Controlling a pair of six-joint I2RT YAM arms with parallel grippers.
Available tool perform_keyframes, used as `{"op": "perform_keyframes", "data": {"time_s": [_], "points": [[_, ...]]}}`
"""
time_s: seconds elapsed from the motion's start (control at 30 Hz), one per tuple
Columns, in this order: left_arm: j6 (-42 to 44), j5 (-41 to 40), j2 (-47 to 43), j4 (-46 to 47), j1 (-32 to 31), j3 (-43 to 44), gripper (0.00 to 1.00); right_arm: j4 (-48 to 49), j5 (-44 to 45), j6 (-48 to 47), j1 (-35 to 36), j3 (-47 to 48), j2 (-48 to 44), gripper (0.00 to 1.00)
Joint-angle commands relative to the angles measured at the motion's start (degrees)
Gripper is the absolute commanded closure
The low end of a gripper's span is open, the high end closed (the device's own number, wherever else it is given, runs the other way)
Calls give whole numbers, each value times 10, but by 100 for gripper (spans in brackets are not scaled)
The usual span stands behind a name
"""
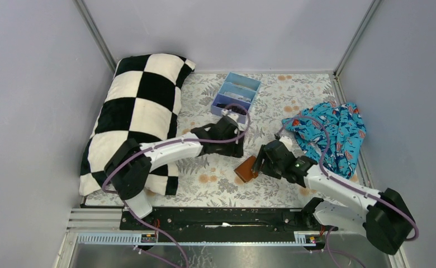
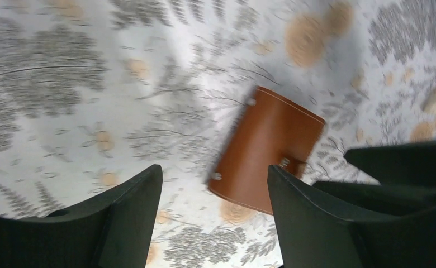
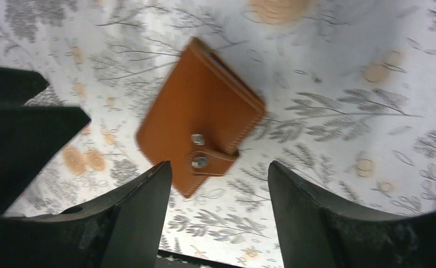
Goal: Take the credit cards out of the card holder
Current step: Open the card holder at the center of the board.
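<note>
This was a robot test cell in a lab, not a home. Plain pale walls (image 1: pixel 232 28) closed in three sides, joined by bare aluminium posts (image 1: pixel 95 30) in the upper corners. Along the bottom of the frame, a left arm (image 1: pixel 171 149) and a right arm (image 1: pixel 339 187) were bolted to a black metal rail (image 1: pixel 221 219). The cloth-covered counter (image 1: pixel 294 95) carried staged household props: a checkered pillow (image 1: pixel 137 111) at left, a blue tray (image 1: pixel 254 100) at upper centre and a patterned garment (image 1: pixel 339 131) at right.

left arm (image 1: pixel 171 149) and right arm (image 1: pixel 339 187), both mounted on a black base rail (image 1: pixel 221 219) with small screws: white links, bulky black joint housings. purple cable (image 1: pixel 239 134) loops along each arm above the rail. green light (image 1: pixel 297 165) lit on right arm. left gripper (image 2: pixel 216 174) and right gripper (image 3: pixel 220 166): broad matte black fingers (image 2: pixel 127 218).
</note>
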Motion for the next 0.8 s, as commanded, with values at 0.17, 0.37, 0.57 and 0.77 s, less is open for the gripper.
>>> {"op": "perform_keyframes", "data": {"time_s": [0.17, 0.37, 0.57, 0.77], "points": [[-68, 42, -117, 55, 98, -91, 26, -25, 69, 22, 68, 112, 162, 32], [-68, 52, -110, 55, 99, -110, 26, -59, 120, 60, 82, 117, 201, 48], [-74, 67, -103, 75, 99, -118, 26, -67, 145, 82, 83, 86, 149, 87], [-61, 51, -98, 53, 101, -98, 26, -38, 138, 35, 82, 79, 99, 100]]}}
